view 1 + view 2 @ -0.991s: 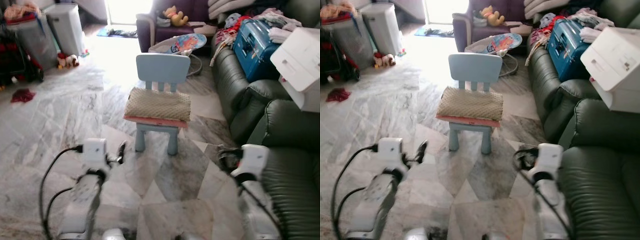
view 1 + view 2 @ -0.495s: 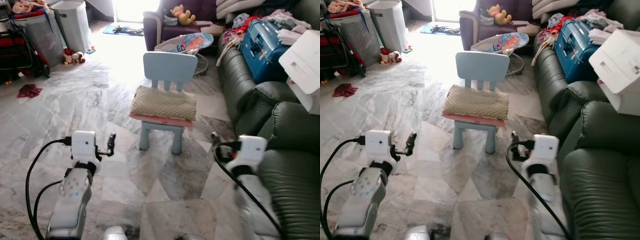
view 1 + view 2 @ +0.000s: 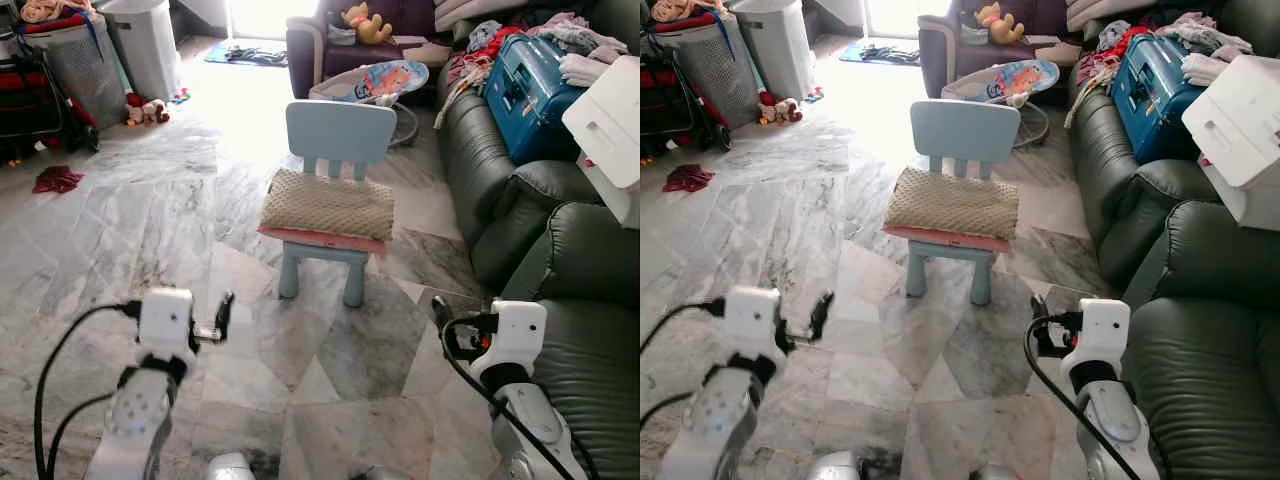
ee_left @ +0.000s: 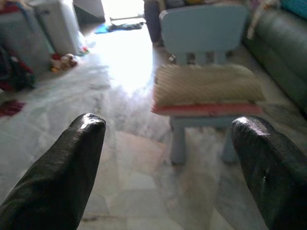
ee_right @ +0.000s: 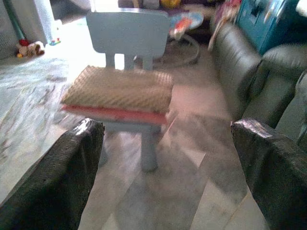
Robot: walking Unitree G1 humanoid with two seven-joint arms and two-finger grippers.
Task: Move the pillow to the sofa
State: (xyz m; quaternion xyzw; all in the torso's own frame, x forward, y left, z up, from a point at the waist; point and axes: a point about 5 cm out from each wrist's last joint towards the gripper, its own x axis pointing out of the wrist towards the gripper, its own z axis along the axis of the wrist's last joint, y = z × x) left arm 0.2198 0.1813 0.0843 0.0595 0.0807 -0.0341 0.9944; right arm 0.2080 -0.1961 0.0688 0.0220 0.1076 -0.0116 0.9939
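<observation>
Approach stage: pillow lying untouched on the chair, both grippers standing off short of it.

The green sofa (image 3: 560, 260) is running along the robot's right side, its far cushions carrying a blue case (image 3: 525, 95) and clothes. A small pale-blue chair (image 3: 335, 135) is standing on the marble floor (image 3: 150, 220) directly ahead, and the beige pillow (image 3: 328, 205) is resting flat on its seat over a red pad (image 3: 320, 240), long axis lying crosswise to the robot. The left gripper (image 3: 224, 312) and right gripper (image 3: 442, 318) are both hovering low, well short of the chair, jaws spread wide with nothing between them. The pillow is lying forward of and between the two; neither arm is looking clearly nearer. Judgement: a two-sided grasp at the pillow's short ends is requiring further advance first.
</observation>
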